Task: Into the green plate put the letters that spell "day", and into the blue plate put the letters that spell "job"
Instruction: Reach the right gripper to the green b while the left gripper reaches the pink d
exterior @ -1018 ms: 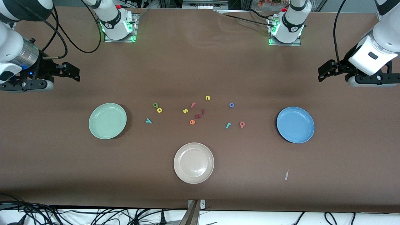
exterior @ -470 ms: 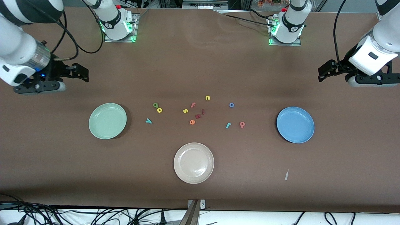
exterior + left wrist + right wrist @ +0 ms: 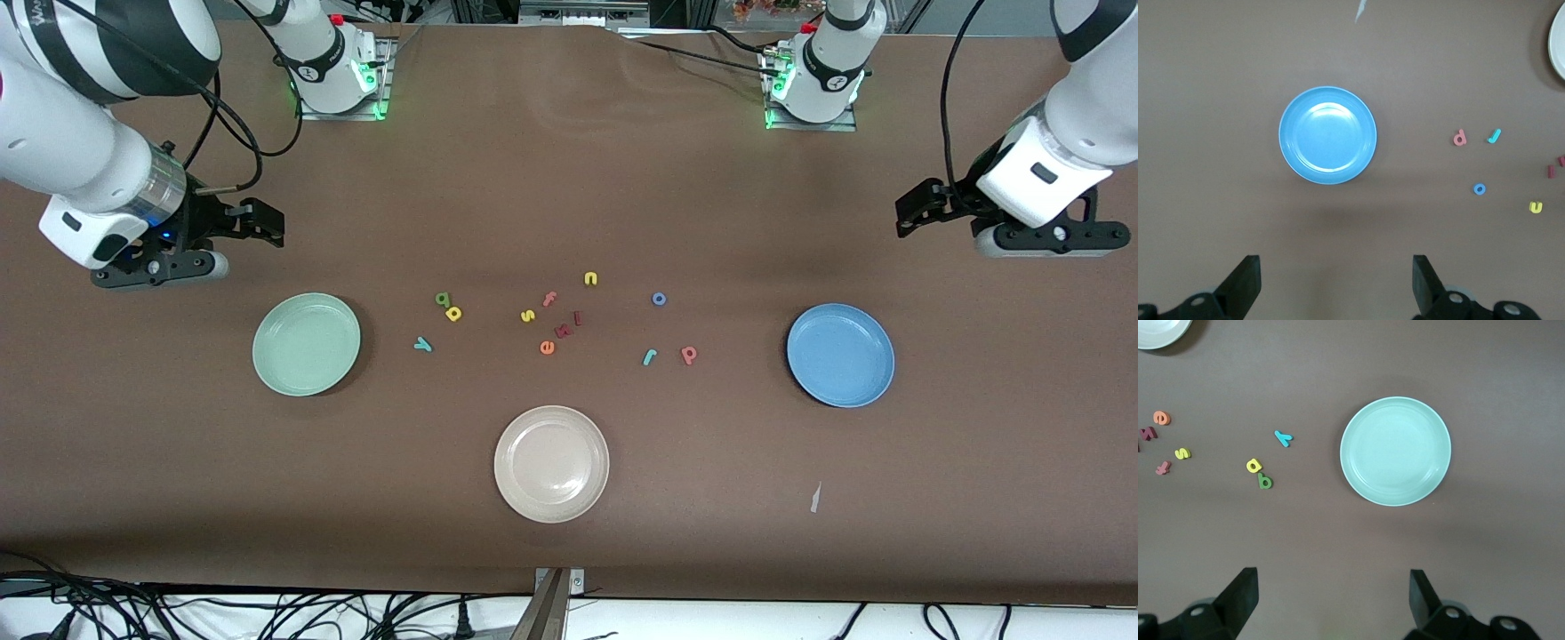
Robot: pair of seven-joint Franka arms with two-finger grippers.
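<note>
Fig. legend. Right gripper [image 3: 258, 222]: fingers [image 3: 1238, 593] spread wide, nothing betw. them, up over bare table [image 3: 569, 178] toward the right arm's end, above the green plate [image 3: 307, 344] w/o touching it. Left gripper [image 3: 920, 206]: fingers [image 3: 1245, 280] likewise spread & empty, over bare table toward the left arm's end, above the blue plate [image 3: 840, 355]. Landmark = beige plate [image 3: 551, 463], nearest the front camera, mid-table. All letters lie flat on the table, farther from the camera than the beige plate; none in any plate. "Day" group, off the beige plate toward the right arm's end, near the green plate: olive green letter [image 3: 442, 300] touching the yellow letter w/ round bowl [image 3: 454, 313]; teal y-shape [image 3: 423, 344] just beside them, closer to the beige plate. "Job" group, off the beige plate toward the left arm's end: teal hook [image 3: 649, 357] & pink-salmon letter [image 3: 689, 355] near each other; blue ring "o" [image 3: 659, 299] farther from the beige plate. Straight up from the beige plate, a loose cluster: orange "e" [image 3: 547, 348], yellow "s" [image 3: 527, 316], pink "f" [image 3: 549, 299], yellow "n" [image 3: 590, 278], two dark red pieces [image 3: 569, 325].
</note>
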